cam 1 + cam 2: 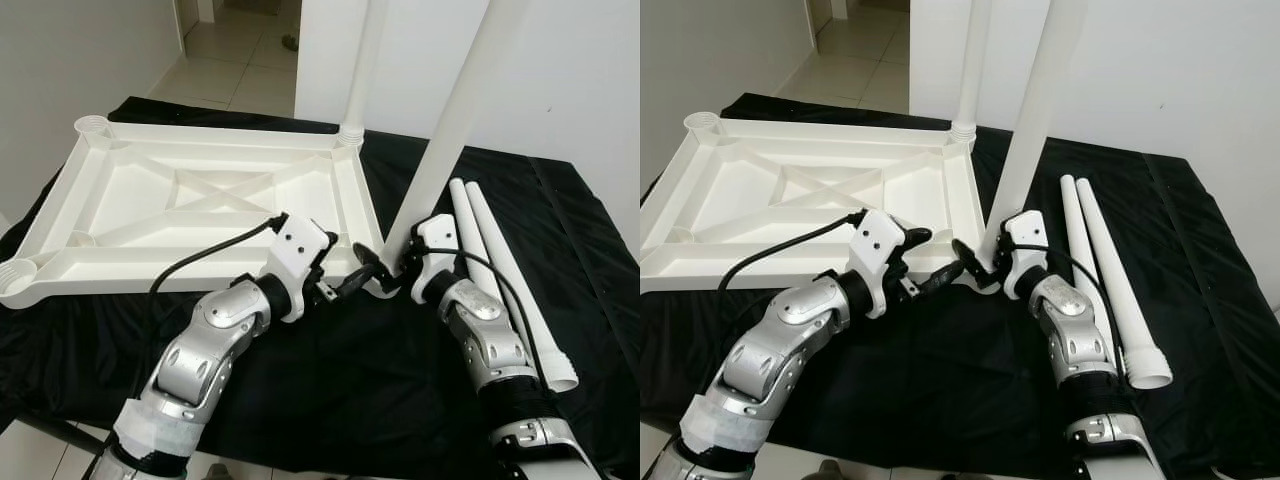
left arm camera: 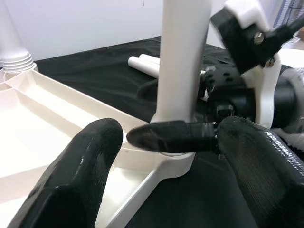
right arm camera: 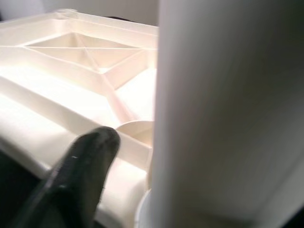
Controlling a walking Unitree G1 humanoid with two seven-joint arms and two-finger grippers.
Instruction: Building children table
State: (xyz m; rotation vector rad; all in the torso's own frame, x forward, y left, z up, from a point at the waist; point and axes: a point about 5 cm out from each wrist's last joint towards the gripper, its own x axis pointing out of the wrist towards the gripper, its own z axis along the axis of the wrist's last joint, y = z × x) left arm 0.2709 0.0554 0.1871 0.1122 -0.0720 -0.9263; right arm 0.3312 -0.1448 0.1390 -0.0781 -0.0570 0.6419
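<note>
The white plastic tabletop lies upside down on a black cloth. One white leg stands in its far right corner socket. A second leg stands tilted at the near right corner socket. My right gripper is open around this leg just above its base, one black finger lying beside the leg. My left gripper is open at the same corner, its two fingers spread wide on either side of the leg's base.
Two loose white legs lie side by side on the cloth to the right. Open corner sockets show on the tabletop's left side. A white wall stands behind, and a doorway with tiled floor lies at the back left.
</note>
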